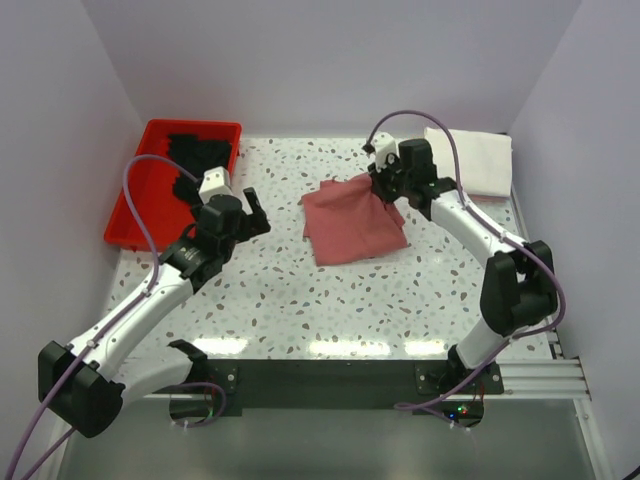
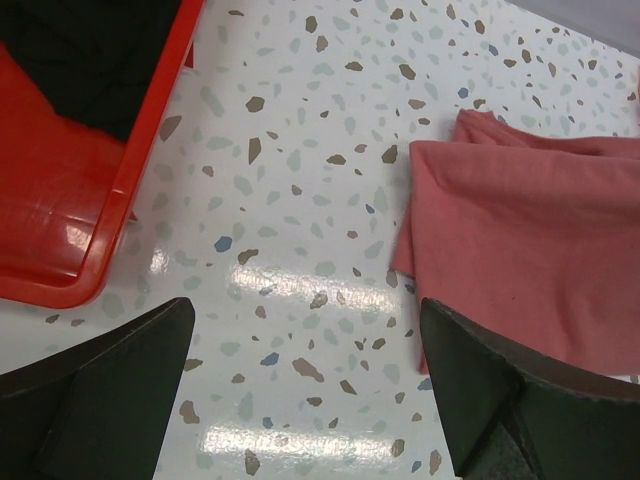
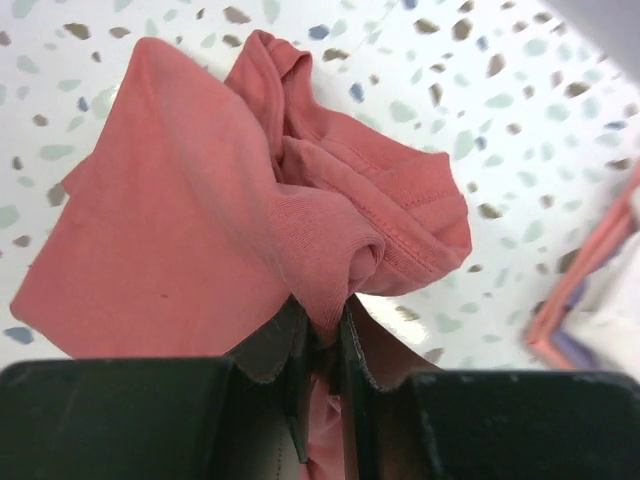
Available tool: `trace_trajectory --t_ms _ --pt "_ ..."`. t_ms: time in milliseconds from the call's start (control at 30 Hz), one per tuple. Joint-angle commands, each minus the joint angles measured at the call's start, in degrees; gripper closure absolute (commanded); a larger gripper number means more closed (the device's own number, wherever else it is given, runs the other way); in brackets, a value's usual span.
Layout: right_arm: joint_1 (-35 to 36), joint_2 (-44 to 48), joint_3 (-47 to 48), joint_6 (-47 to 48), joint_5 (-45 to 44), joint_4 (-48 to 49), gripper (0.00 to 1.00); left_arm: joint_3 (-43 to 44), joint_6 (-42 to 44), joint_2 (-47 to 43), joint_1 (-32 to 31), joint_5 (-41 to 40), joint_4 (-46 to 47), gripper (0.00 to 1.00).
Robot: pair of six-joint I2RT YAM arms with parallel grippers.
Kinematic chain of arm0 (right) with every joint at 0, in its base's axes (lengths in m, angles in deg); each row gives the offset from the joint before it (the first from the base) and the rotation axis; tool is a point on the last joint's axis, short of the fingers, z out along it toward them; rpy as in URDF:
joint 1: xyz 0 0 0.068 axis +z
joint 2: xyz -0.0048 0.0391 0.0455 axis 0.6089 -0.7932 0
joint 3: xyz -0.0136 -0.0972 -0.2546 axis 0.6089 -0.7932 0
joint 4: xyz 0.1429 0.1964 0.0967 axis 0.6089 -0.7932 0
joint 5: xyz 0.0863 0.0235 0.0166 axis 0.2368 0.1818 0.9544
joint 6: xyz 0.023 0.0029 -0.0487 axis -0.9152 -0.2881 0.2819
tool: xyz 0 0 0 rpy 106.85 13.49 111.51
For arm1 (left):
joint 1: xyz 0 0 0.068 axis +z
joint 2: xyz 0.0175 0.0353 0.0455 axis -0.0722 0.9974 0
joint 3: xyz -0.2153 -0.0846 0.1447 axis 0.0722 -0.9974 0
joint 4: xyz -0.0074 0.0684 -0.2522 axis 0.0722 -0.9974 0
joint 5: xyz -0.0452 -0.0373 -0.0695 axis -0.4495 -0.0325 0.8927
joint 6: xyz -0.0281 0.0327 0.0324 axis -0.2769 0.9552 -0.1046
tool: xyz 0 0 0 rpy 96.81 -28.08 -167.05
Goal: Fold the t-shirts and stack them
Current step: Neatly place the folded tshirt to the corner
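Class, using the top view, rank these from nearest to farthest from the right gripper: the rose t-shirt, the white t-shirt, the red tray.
1. Rose t-shirt: at the table's centre, a corner pinched in the right gripper.
2. White t-shirt: folded in the back right corner.
3. Red tray: at the far left, across the table.

Between the spread jaws of my left gripper [image 2: 305,340] I have bare table [image 2: 300,150] running ahead. The red tray [image 2: 60,230] walls off their left, and the dusty-rose shirt [image 2: 530,240] lies just right. My right gripper [image 3: 325,340] is pinched into bunched cloth, with a folded stack [image 3: 600,300] near its right.
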Motion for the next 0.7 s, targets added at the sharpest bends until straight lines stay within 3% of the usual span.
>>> trace_trajectory --t_ms 0,267,500,667 --pt "-0.46 -1.03 6.8 12.31 -4.55 -3.65 1.0 -0.03 0.65 -0.37 0.34 -2.1 0.83 0.0" --pt "-3.62 -3.76 15.24 17.15 -20.53 -6.39 1.0 1.02 1.0 1.56 0.34 -4.12 0.03 0.0" --pt "-4.32 -7.36 18.76 21.45 -36.52 0.71 1.0 2.43 1.0 4.72 0.34 -5.97 -1.28 0.0" --pt "-4.85 -8.07 20.07 26.02 -42.71 6.97 1.0 3.22 0.82 5.96 0.25 -6.23 -1.28 0.0"
